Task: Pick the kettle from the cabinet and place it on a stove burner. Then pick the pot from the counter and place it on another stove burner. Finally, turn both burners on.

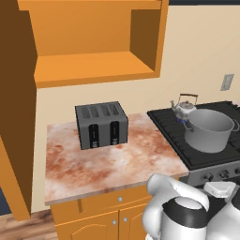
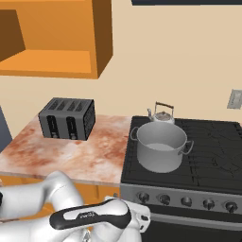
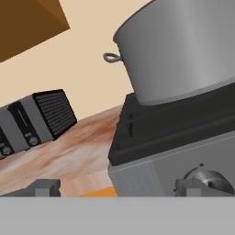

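The silver kettle stands on the back left burner of the black stove. The grey pot sits on the front left burner, just in front of the kettle. My gripper is open and empty, low in front of the stove's left front corner. Its right fingertip is close to a silver knob on the stove's front panel. The orange cabinet hangs open with a bare shelf.
A dark grey toaster stands at the back of the mottled counter. A row of knobs lines the stove front. Orange drawers lie below the counter.
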